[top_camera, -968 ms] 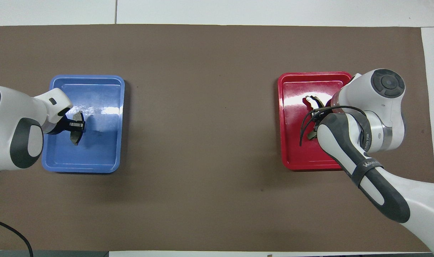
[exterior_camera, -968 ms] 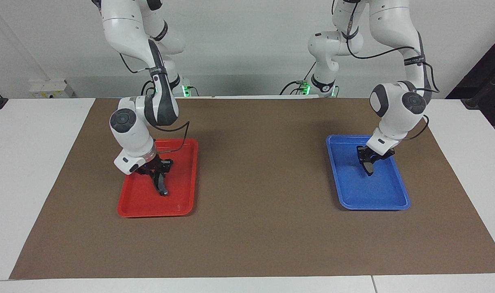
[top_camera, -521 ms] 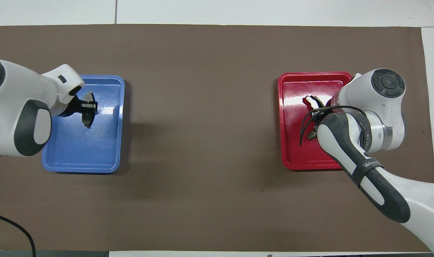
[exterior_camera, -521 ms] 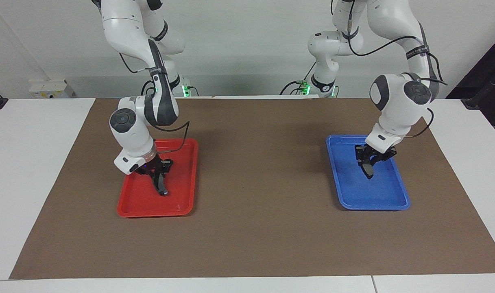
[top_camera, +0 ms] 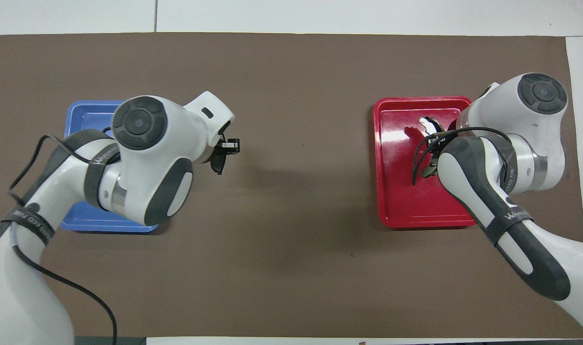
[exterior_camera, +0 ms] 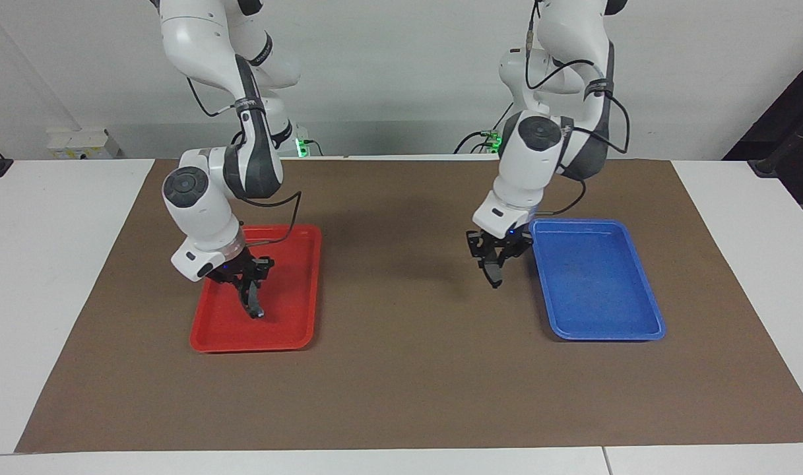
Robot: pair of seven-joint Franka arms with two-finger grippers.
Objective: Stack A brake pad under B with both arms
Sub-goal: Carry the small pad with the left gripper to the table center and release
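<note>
The left gripper is clamped on the A brake pad, the short dark grey piece hanging edge-down from its fingertips, up in the air over the brown mat just beside the blue tray. In the overhead view the left arm's wrist covers most of that tray. Over at the right arm's end, the right gripper grips B, the long black curved pad with its light grey tip pointing down. It hangs over the red tray, raised off the tray floor.
</note>
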